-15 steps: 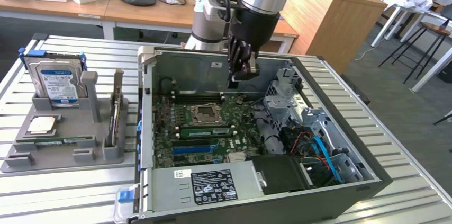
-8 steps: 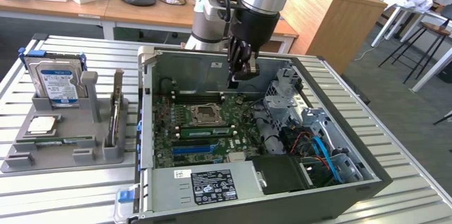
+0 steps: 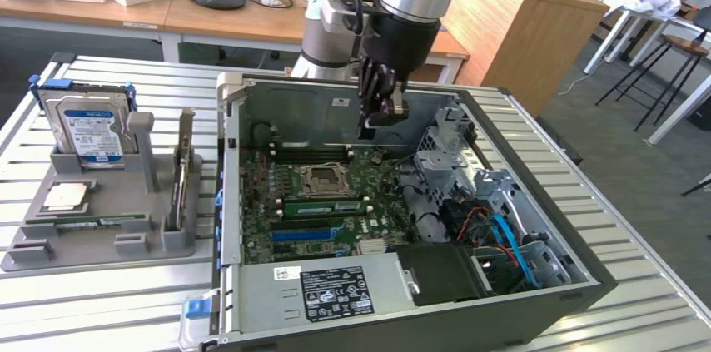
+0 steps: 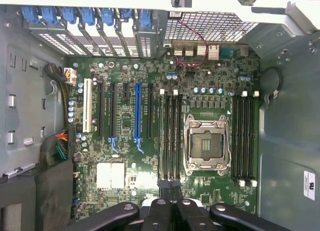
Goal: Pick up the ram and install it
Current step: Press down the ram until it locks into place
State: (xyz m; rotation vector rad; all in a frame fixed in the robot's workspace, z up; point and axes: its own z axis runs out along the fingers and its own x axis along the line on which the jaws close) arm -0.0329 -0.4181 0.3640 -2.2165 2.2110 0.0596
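Observation:
The ram (image 3: 322,206), a narrow green stick, stands on edge in a memory slot just in front of the CPU socket (image 3: 320,179) on the motherboard of the open computer case (image 3: 534,285). My gripper (image 3: 375,126) hangs above the board, higher than the ram and toward the case's back wall, apart from it. Its fingers are shut together with nothing between them. In the wrist view the shut gripper (image 4: 170,193) points down at the ends of the dark memory slots (image 4: 170,136) beside the CPU socket (image 4: 205,143).
A grey holder tray (image 3: 100,244) sits at the exterior view's left with a silver hard drive (image 3: 91,131), an upright expansion card (image 3: 180,169) and a thin strip lying flat. Drive cage and cables (image 3: 500,219) crowd the case's right side. The power supply (image 3: 322,290) lies in front.

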